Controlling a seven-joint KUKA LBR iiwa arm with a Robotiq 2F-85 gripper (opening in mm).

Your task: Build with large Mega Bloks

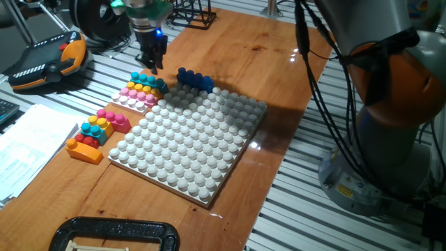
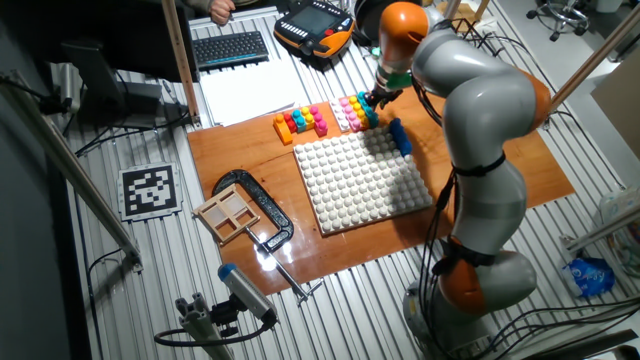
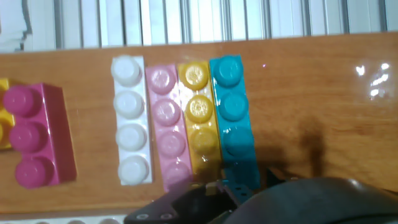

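Four Mega Bloks lie side by side on the wooden table: cyan, yellow-orange, pale pink and white. The row also shows in one fixed view, just off the far-left corner of the white baseplate. A dark blue brick sits at the baseplate's far corner. My gripper hangs just above the cyan end of the row. Its fingers appear apart on either side of the cyan brick's near end, holding nothing. A magenta brick lies to the left.
A small pile of magenta, cyan, red and orange bricks lies left of the baseplate. A black clamp lies at the table's front edge. A teach pendant and papers lie off the board. A wooden box sits by the clamp.
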